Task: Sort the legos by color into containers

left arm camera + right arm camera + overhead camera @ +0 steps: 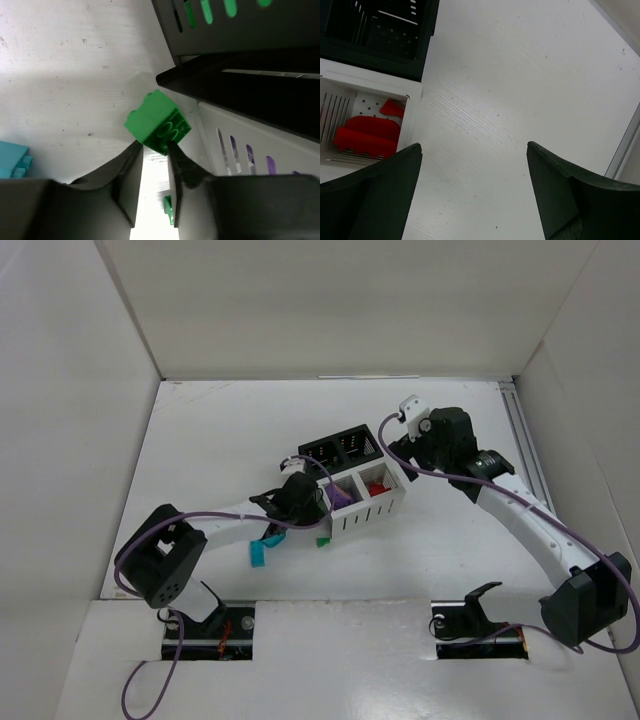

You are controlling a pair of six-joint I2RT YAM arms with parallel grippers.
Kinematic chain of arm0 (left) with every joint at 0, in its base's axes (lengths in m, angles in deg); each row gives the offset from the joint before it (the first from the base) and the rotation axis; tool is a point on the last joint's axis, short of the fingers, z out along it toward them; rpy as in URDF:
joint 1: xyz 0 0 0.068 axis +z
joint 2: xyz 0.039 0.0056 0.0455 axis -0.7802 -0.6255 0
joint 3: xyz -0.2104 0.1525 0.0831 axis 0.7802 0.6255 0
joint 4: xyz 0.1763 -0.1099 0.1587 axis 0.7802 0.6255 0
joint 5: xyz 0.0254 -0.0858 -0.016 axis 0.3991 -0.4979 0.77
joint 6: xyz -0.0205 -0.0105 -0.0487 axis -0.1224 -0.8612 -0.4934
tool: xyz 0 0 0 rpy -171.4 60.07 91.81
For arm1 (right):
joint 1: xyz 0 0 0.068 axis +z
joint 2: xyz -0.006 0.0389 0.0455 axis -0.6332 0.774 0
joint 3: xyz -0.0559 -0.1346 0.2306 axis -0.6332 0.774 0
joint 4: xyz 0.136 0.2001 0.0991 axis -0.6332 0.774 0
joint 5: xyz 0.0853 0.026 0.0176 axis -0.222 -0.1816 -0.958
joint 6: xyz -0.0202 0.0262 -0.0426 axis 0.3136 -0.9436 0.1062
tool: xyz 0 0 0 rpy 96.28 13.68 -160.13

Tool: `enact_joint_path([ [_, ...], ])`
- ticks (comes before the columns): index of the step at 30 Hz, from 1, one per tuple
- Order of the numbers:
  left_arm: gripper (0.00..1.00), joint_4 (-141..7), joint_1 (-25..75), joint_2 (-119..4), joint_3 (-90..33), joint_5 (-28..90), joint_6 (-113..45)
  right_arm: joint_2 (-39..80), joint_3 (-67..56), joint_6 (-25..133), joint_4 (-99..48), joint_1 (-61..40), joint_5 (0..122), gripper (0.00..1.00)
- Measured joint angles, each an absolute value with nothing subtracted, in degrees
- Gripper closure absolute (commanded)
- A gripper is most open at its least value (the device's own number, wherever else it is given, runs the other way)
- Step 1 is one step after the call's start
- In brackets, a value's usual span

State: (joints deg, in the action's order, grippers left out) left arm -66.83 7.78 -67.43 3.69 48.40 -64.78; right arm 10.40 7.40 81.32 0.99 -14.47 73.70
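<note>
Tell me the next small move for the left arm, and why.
Probably squeeze the left tool shut on the green brick before any lift. Its fingertips only straddle the near corner of the tilted brick, so the hold looks shallow. Green shows through the slots of the black bin, likely where it goes afterwards.

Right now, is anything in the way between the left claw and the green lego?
No, nothing visible is in the way. The green lego sits tilted right at the tips of the left claw, close beside the black bin.
</note>
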Motion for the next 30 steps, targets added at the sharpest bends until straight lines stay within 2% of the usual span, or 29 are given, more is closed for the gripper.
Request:
enact_joint_path([
  [1, 0.78, -66.85, 7.78, -67.5, 3.54, 48.4, -64.78, 10.4, 7.4, 81.3, 0.99, -14.49, 73.57, 0.1],
  [2, 0.85, -66.72, 7.78, -67.52, 3.32, 48.46, -64.76, 10.42, 7.4, 81.3, 0.99, -14.49, 73.41, 0.1],
  [5, 0.92, -66.39, 7.78, -67.61, 2.93, 48.83, -64.78, 10.42, 7.42, 81.28, 0.99, -14.49, 73.11, 0.1],
  [6, 0.99, -66.24, 7.78, -67.61, 2.91, 48.96, -64.78, 10.42, 7.47, 81.28, 0.97, -14.47, 73.04, 0.1],
  [7, 1.0, -65.91, 7.78, -67.56, 2.82, 49.1, -64.91, 10.42, 7.53, 81.28, 0.99, -14.49, 72.95, 0.1],
  [16, 1.0, -63.81, 7.89, -64.37, 2.71, 50.8, -65.41, 10.25, 9.89, 80.88, 0.97, -14.49, 72.73, 0.1],
  [26, 1.0, -57.21, 7.89, -47.72, 2.64, 56.75, -66.7, 3.91, 11.73, 80.47, 1.34, -15.01, 72.95, 0.1],
  [30, 1.0, -55.92, 7.89, -45.4, -0.66, 58.58, -64.12, 0.5, 12.95, 80.64, 0.91, -15.78, 73.04, 0.1],
])
